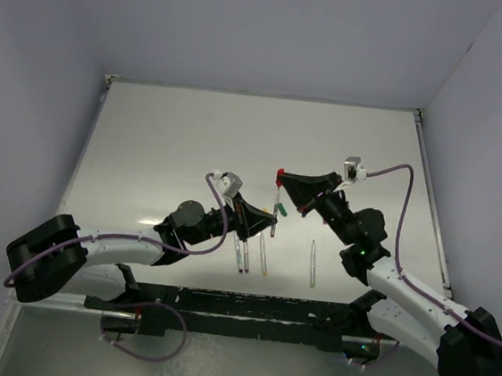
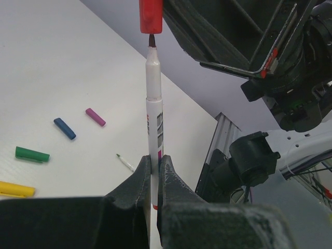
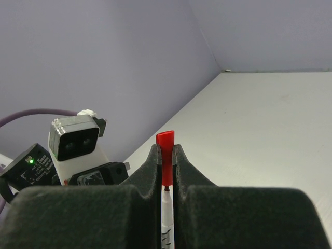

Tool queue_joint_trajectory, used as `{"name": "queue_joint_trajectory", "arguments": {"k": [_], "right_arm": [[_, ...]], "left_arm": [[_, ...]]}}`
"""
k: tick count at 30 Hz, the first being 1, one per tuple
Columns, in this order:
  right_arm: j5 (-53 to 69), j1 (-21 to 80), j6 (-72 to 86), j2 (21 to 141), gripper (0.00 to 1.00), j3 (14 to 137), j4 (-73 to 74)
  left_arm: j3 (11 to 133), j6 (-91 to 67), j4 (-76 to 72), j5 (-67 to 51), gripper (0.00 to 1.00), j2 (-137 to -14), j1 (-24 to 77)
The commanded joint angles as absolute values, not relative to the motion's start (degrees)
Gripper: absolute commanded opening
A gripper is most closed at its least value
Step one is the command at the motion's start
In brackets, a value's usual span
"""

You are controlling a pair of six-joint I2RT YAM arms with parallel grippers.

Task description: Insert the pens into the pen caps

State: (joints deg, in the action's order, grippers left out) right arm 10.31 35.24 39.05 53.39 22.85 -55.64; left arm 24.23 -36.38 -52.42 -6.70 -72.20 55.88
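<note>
Two robot arms meet above the middle of a white table (image 1: 193, 137). The left gripper (image 2: 154, 162) is closed narrowly on the lower barrel of a pen (image 2: 154, 93), holding it upright. Spare pens (image 1: 313, 263) lie on the table nearer the arm bases. The right gripper (image 3: 166, 151) pinches a red cap (image 2: 151, 15) directly above, mouth down. The pen's dark tip (image 2: 152, 40) sits at the cap's mouth, not yet pushed home. The join likely needs both parts kept in one straight line and pressed together slowly, since any tilt could jam it.
</note>
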Motion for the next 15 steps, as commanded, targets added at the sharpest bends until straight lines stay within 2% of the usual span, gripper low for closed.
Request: {"name": "queue_joint_trajectory", "arguments": {"k": [1, 15], "right_arm": [[11.7, 35.2, 38.0, 53.3, 0.0, 23.8, -59.1], [13.5, 35.3, 37.7, 52.5, 0.0, 23.4, -56.6]], "left_arm": [[26.6, -36.3, -55.0, -7.5, 0.0, -71.9, 55.5], [26.5, -36.1, -55.1, -5.8, 0.0, -70.8, 55.4]]}}
